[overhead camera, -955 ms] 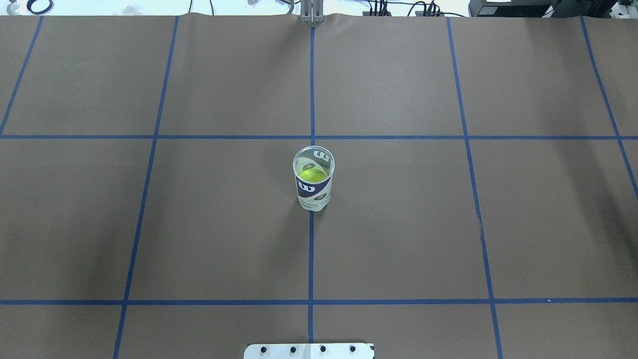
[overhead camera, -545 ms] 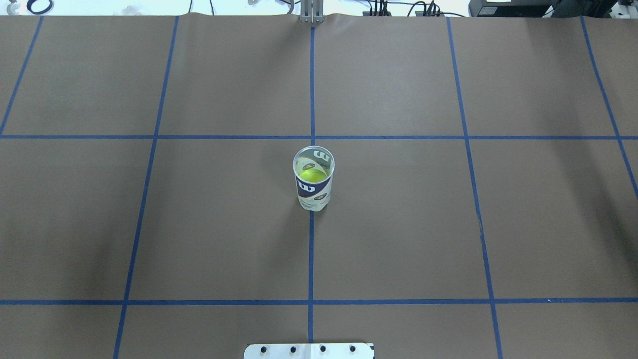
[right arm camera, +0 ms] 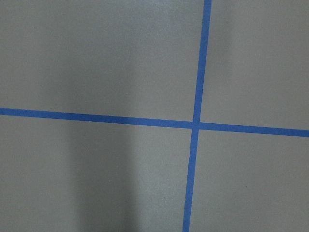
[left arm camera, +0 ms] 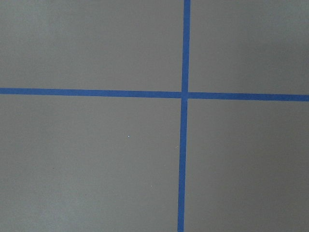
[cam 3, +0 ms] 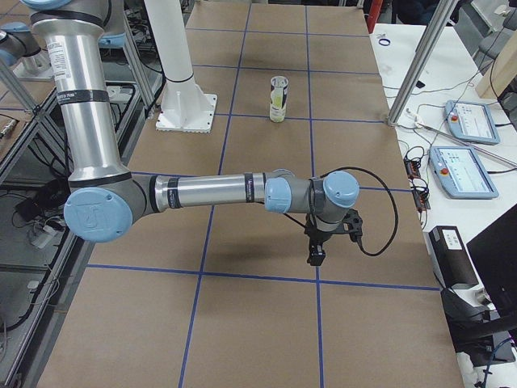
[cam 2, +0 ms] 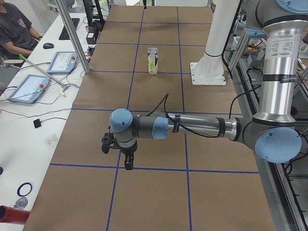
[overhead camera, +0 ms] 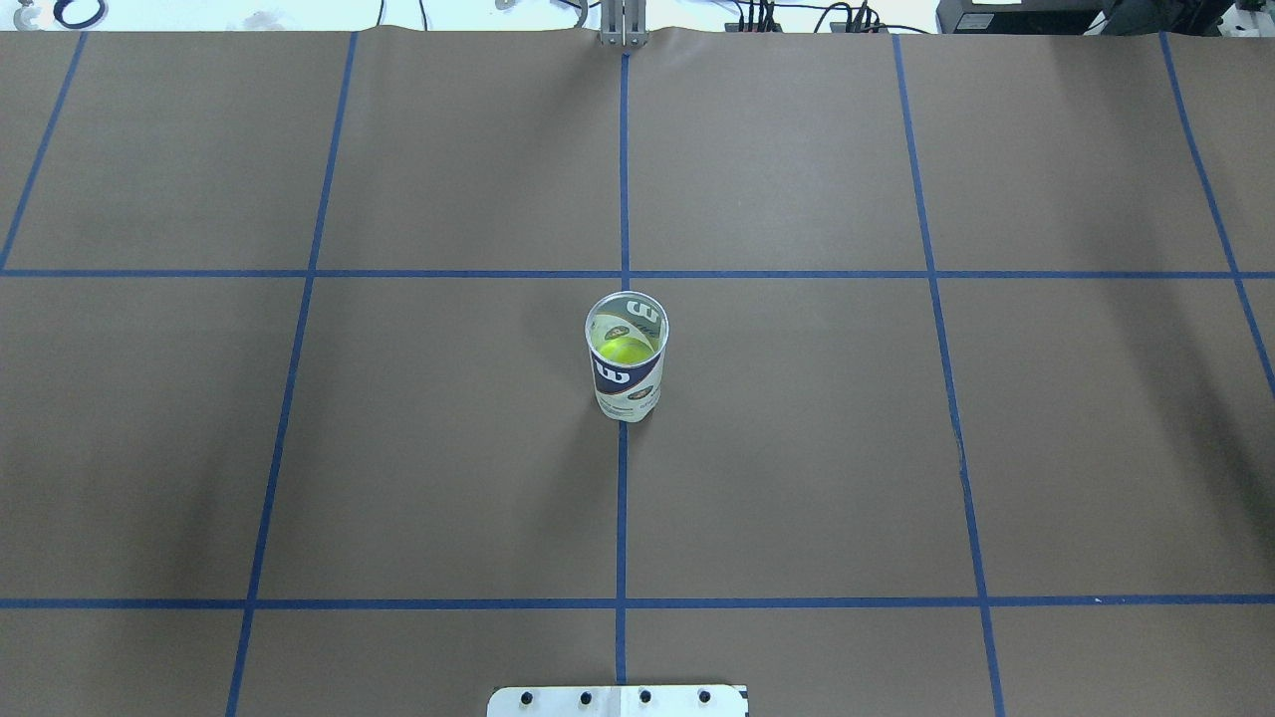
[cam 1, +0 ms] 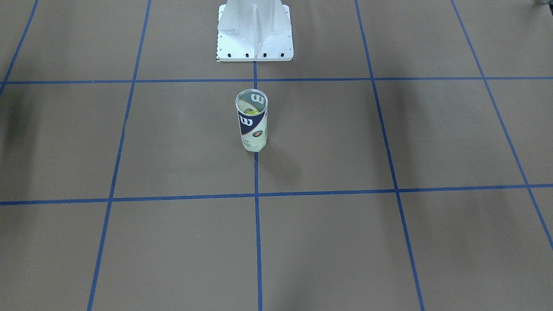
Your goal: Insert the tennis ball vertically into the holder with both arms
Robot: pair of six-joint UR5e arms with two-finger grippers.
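Note:
The holder [overhead camera: 628, 386] is a clear can with a navy-and-white label, standing upright with its mouth open at the middle of the table. It also shows in the front view as holder [cam 1: 253, 129] and far off in both side views. A yellow-green tennis ball [overhead camera: 625, 350] sits inside it. My left gripper [cam 2: 126, 162] hangs over the table far from the can, seen only in the left side view; I cannot tell its state. My right gripper [cam 3: 317, 254] hangs likewise at the opposite end, seen only in the right side view; its state is also unclear. Both wrist views show only brown paper and blue tape.
The white pedestal base [cam 1: 255, 41] stands behind the can on the robot's side. Blue tape lines [overhead camera: 622, 498] divide the brown table cover into squares. A seated person [cam 2: 14, 29] and tablets [cam 2: 29, 88] are at a side desk.

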